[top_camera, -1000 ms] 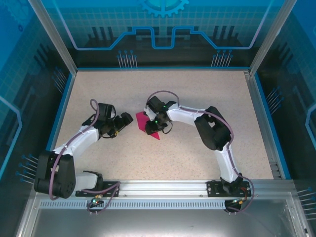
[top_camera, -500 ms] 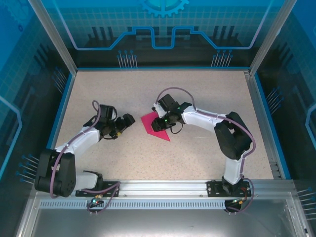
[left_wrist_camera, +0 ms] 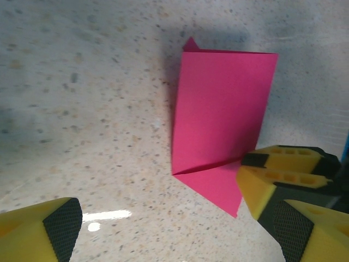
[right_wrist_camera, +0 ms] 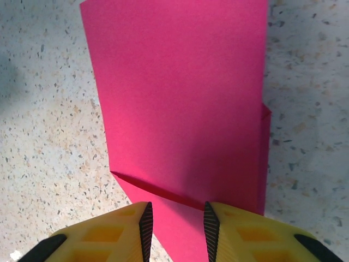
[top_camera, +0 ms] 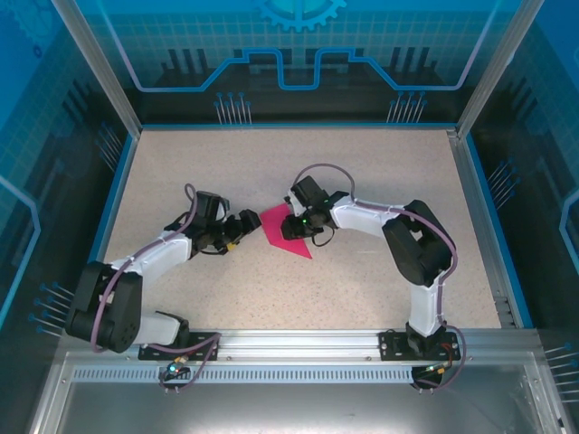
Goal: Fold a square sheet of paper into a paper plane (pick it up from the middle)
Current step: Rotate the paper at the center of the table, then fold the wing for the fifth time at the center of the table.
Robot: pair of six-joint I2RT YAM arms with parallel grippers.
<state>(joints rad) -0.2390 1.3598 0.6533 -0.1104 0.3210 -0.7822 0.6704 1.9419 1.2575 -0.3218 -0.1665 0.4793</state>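
**foldfan:** So how far is this one getting? I'm seeing the square sheet of paper (top_camera: 286,231) lying partly folded in the middle of the counter (top_camera: 380,172), right between the two arms.

**benchrat:** Early days, I'd say. The sheet is looking folded over on itself, so it's showing as an upright panel with a slanted flap poking out at one end and a tiny corner peeking past the other. That's one or two creases in at most. I'm not seeing a pointed nose, wings or a centre crease, so nearly all of the plane is waiting to be done.

**foldfan:** And the jaws?

**benchrat:** The right gripper (right_wrist_camera: 175,221) is sitting over the flap end with its jaws a little apart. I'm seeing pink in the gap, so I'm reading it as hovering on or pressing the paper, not pinching it. The left gripper (top_camera: 250,221) is hanging just beside the sheet's other edge with its jaws spread wide, carrying nothing.

**foldfan:** So it's lining up the next crease?

**benchrat:** That's what I'm guessing.
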